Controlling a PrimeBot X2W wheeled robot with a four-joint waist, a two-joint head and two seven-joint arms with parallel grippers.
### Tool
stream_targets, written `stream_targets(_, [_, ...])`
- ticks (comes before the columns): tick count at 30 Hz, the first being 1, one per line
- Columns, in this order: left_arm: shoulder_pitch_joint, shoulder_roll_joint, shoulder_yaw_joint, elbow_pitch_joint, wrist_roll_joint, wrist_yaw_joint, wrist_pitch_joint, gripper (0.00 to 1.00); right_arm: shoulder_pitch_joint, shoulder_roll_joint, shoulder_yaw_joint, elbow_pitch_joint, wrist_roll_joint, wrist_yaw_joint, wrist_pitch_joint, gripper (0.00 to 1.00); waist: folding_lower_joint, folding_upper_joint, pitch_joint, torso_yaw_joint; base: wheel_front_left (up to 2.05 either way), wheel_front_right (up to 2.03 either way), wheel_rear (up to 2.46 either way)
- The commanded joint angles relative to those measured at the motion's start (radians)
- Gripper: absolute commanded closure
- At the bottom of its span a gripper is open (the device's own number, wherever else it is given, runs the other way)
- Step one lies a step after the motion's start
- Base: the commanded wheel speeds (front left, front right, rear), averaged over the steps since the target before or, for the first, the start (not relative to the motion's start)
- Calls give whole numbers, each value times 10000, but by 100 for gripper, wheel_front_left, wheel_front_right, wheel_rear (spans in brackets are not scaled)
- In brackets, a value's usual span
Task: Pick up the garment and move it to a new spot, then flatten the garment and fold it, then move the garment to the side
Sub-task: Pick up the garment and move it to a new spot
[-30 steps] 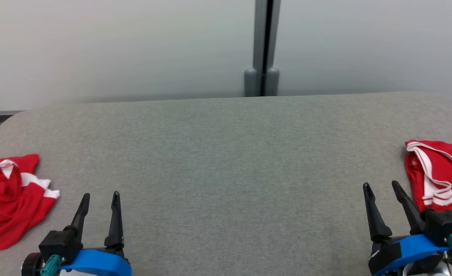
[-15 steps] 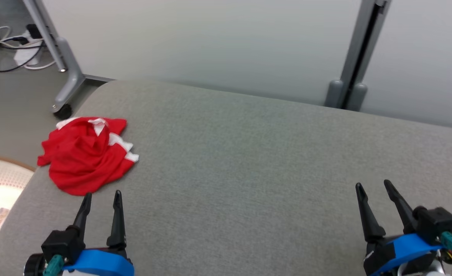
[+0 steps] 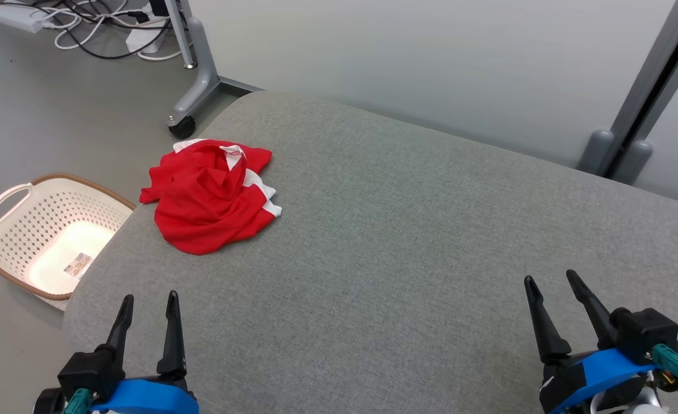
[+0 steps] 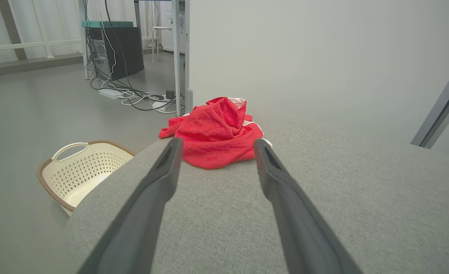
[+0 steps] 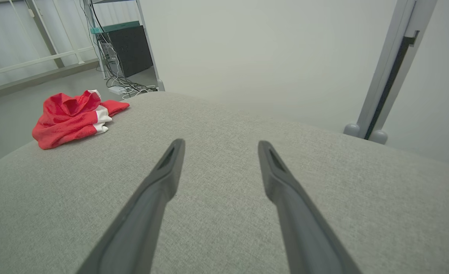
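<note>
Our left gripper (image 3: 149, 295) and right gripper (image 3: 548, 275) hover at the near edge, fingers spread wide, holding nothing. The crumpled red garment (image 3: 209, 195) lies far left on the grey tabletop (image 3: 402, 230), above a floor basket (image 3: 39, 215).

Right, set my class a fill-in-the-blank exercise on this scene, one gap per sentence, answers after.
1. The crumpled garment is mostly ____, with white trim.
2. The left gripper and right gripper both stand ____, holding nothing.
3. The garment lies nearer the ____ gripper.
4. The cream basket has a ____ rim.
Answers: red; open; left; brown.
</note>
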Motion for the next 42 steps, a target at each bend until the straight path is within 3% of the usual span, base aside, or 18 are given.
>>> stream_targets(1, [72,1,44,-54,44,-30,-47,0,-146,-7,2,-25,20,2,14,0,-1,0,58,112,0,0,0])
stream_targets(14, [-67,-79,449,-520,-28,40,-47,0,-230,10,32,-58,-14,3,11,0,-1,0,269,-98,0,0,0])
stream_targets(17, [-529,126,657,-588,-253,28,71,0,-328,-66,75,-184,-76,2,36,0,-1,0,567,-208,0,0,0])
stream_targets(24, [-2517,1158,1489,-421,-920,128,1618,0,-866,-222,289,-661,-211,3,219,0,-1,0,1744,-856,0,0,0])
stream_targets(33, [-4559,2604,2487,1257,-1792,303,3493,0,-1959,-554,1051,-1187,-321,2,471,0,-1,0,3710,-2454,0,0,0])
stream_targets(37, [-4932,2993,2761,1882,-2079,540,4361,0,-2320,-666,1150,-1389,-357,2,477,0,-1,0,4460,-3045,0,0,0])
stream_targets(42, [-5076,3265,3140,2802,-2417,1187,5774,0,-2537,-728,1233,-1541,-402,3,420,0,-1,0,5016,-3653,0,0,0])
